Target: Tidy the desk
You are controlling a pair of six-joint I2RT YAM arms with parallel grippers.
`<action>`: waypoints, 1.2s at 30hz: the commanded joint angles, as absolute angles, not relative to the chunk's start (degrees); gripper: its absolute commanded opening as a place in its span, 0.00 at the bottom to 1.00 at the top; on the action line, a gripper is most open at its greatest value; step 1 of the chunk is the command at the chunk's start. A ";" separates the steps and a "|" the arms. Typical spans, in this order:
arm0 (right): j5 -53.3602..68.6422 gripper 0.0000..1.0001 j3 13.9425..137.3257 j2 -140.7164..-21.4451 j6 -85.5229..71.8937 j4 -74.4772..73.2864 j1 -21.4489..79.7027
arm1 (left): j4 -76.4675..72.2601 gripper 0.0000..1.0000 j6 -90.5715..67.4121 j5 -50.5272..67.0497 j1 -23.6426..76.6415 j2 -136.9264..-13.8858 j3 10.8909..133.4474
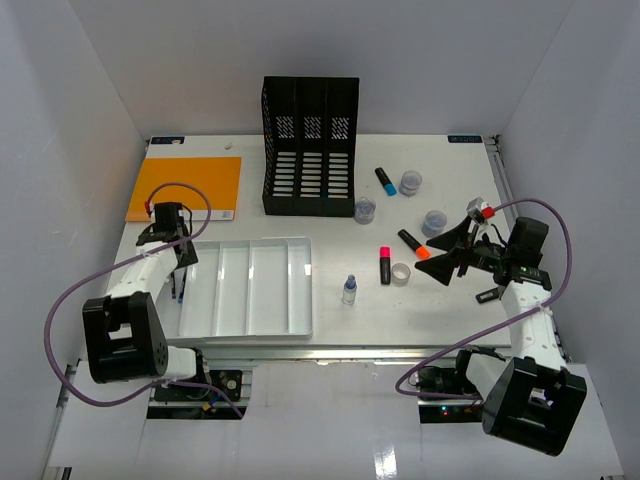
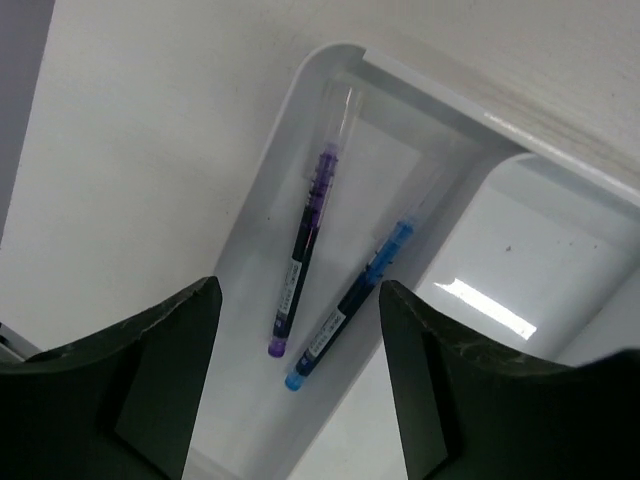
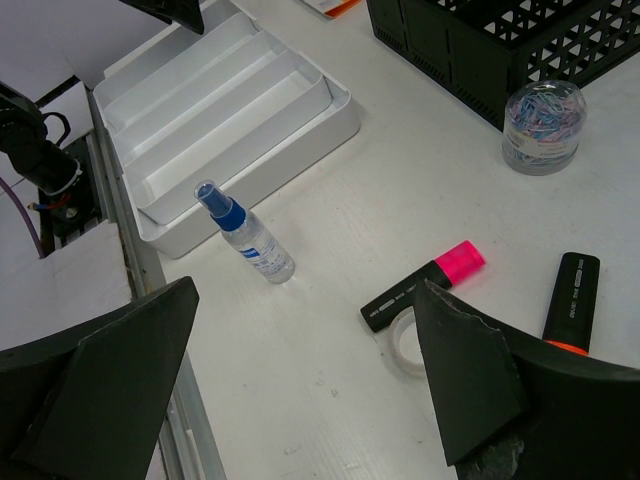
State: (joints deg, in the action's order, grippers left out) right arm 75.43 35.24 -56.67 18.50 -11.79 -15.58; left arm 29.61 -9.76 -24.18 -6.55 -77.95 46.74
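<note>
We find a purple pen [image 2: 300, 255] and a blue pen [image 2: 350, 305] side by side in the leftmost compartment of the white tray [image 1: 265, 290]; a spray bottle [image 1: 349, 290] stands nearby.

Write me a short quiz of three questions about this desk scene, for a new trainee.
1. True or false: the spray bottle lies inside the white tray.
2. Where do the purple pen and the blue pen lie? A) in an end compartment of the tray B) in the black file holder C) on the orange notebook
3. Does the right gripper hold anything?
Key: 1 false, it stands on the desk beside the tray. 2 A. 3 No, it is open and empty.
</note>
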 commanded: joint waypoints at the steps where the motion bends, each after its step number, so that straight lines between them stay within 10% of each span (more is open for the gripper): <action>1: 76.64 0.94 35.33 -56.87 19.96 -10.90 -16.53 | 31.21 0.86 -11.16 -22.47 -6.68 -73.18 48.61; 21: 74.61 0.93 42.76 -59.19 70.53 -50.60 -17.75 | 2.90 0.98 -22.46 39.74 -6.68 -46.01 30.75; 36: 50.16 0.96 51.16 -64.62 51.94 -46.18 -17.75 | -3.76 0.98 -25.38 48.67 -6.59 -43.88 28.67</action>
